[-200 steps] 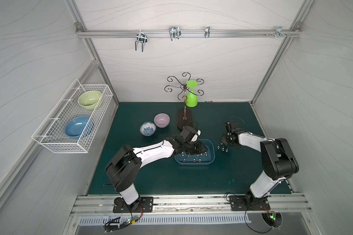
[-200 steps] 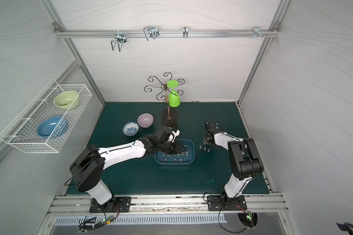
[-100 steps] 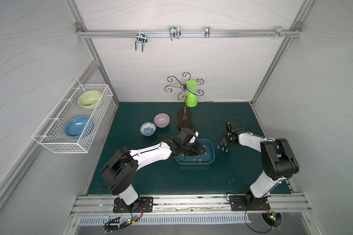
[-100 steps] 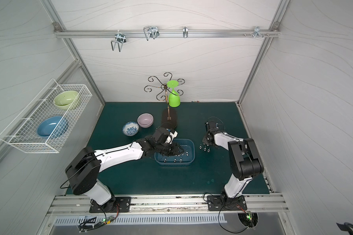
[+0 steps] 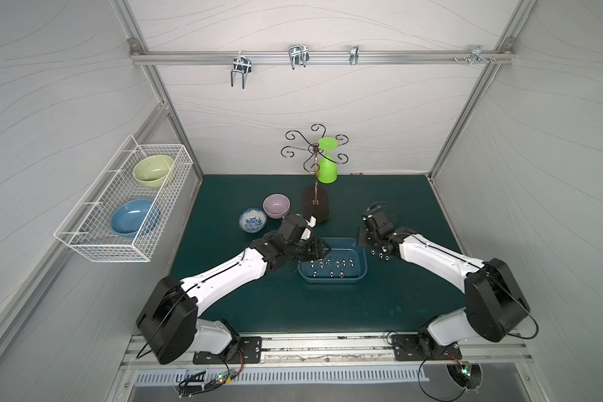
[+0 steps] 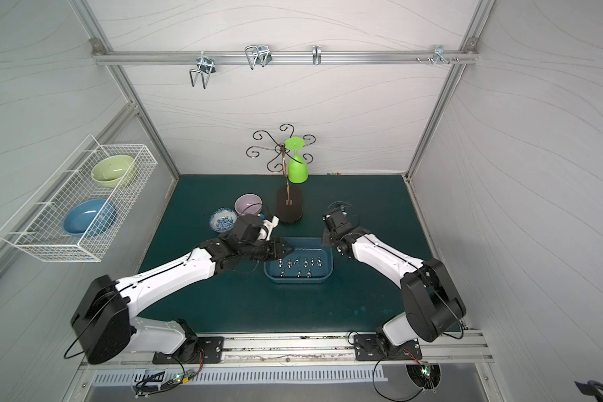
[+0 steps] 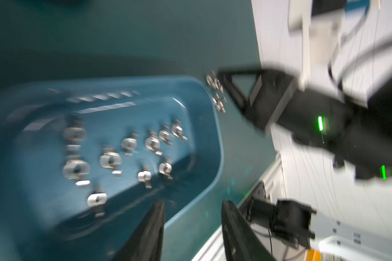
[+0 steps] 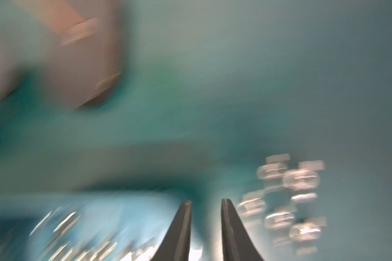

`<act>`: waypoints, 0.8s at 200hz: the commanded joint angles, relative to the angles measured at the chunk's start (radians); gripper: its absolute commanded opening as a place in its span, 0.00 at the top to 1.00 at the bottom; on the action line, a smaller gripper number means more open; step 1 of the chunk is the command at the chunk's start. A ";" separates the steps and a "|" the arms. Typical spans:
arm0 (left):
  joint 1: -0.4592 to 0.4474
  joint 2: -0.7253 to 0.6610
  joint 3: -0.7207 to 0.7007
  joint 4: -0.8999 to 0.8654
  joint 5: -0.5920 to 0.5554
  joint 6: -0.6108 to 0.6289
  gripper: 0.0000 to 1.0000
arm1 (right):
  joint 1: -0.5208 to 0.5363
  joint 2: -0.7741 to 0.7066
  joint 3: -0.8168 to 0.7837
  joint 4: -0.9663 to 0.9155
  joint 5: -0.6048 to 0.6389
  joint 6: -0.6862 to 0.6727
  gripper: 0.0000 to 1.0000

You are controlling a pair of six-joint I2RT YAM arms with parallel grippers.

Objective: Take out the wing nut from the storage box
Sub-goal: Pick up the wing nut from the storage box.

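Your storage box (image 5: pixel 345 245) is holding scattered wing nuts (image 7: pixel 110 160); your left gripper (image 7: pixel 192 203) is gaping wide, right gripper (image 8: pixel 206 201) narrowly, both empty.

Left in frame I see a wire basket (image 5: pixel 169 205) on the wall, green bowl (image 5: pixel 153 171) above blue bowl (image 5: pixel 134 221). Mid-frame on my surface (image 5: pixel 380 195), a lilac bowl (image 5: pixel 276 206) sits just beside a patterned bowl (image 5: pixel 252 219); right of them, a stand (image 5: pixel 315 207) hangs a green goblet (image 5: pixel 327 167) upside down.
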 commanded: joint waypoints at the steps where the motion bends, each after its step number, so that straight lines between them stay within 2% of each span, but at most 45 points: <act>1: 0.109 -0.075 -0.078 -0.066 -0.041 0.011 0.54 | 0.137 0.060 0.064 -0.042 -0.001 0.052 0.71; 28: 0.196 -0.179 -0.189 -0.061 -0.051 -0.022 0.54 | 0.210 0.205 0.168 -0.014 -0.042 0.077 0.68; 68: 0.219 -0.263 -0.244 -0.086 -0.097 -0.013 0.53 | 0.207 0.353 0.281 0.001 -0.097 0.093 0.64; 160: 0.235 -0.197 -0.266 -0.002 -0.033 -0.039 0.53 | 0.206 0.488 0.358 -0.028 -0.131 0.134 0.62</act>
